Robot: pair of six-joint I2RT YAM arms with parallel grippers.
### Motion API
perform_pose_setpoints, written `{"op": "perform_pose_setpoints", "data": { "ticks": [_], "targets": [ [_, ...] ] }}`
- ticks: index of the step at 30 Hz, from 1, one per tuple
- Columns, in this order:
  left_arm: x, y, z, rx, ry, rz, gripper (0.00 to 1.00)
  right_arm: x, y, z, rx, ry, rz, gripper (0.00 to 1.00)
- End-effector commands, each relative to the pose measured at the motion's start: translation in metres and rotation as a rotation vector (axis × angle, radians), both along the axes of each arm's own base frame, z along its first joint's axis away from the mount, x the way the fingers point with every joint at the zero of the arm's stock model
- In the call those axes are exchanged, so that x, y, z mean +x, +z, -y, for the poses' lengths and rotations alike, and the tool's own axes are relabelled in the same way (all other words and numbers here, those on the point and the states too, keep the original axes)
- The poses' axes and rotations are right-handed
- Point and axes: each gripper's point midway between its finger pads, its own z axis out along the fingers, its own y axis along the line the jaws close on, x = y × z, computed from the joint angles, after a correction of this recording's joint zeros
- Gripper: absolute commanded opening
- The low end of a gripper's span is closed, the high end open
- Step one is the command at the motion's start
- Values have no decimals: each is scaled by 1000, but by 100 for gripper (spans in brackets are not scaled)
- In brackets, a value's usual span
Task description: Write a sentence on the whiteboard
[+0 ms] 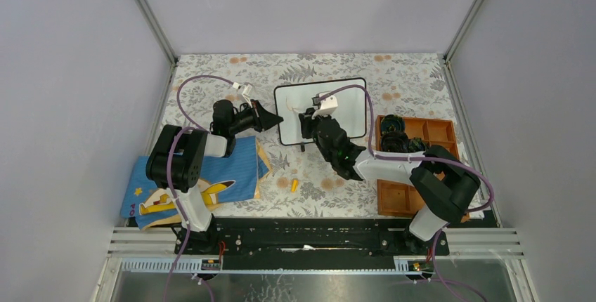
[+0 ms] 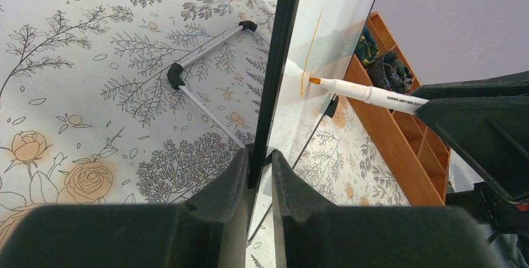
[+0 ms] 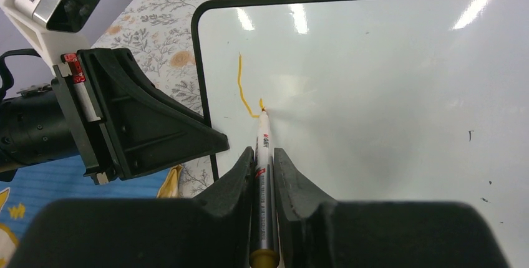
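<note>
The whiteboard stands tilted up at the middle of the table. My left gripper is shut on its black left frame, one finger on each side. My right gripper is shut on a white marker, and its orange tip touches the board near the left edge. The sentence shows as a single thin orange stroke beside the tip, also seen from the left wrist as a stroke with the marker against it.
A wooden compartment tray holding dark objects sits to the right of the board. A blue cartoon cloth lies at front left. A small orange cap rests on the floral tablecloth. The board's wire stand sticks out behind it.
</note>
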Motion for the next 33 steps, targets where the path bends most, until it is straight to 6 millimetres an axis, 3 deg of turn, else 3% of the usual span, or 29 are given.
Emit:
{"op": "perform_pose_setpoints", "data": {
  "ticks": [1,15,33],
  "targets": [
    [-2,-4,2,12,0,5,12,5,1,20,-20,-76,-3,0],
    [-3,-4,3,15,-4,6,10,11,13,32,-26,-133,24,0],
    [-3,-6,3,20,-7,2,8,18,31,19,10,-109,59,0]
  ]
}}
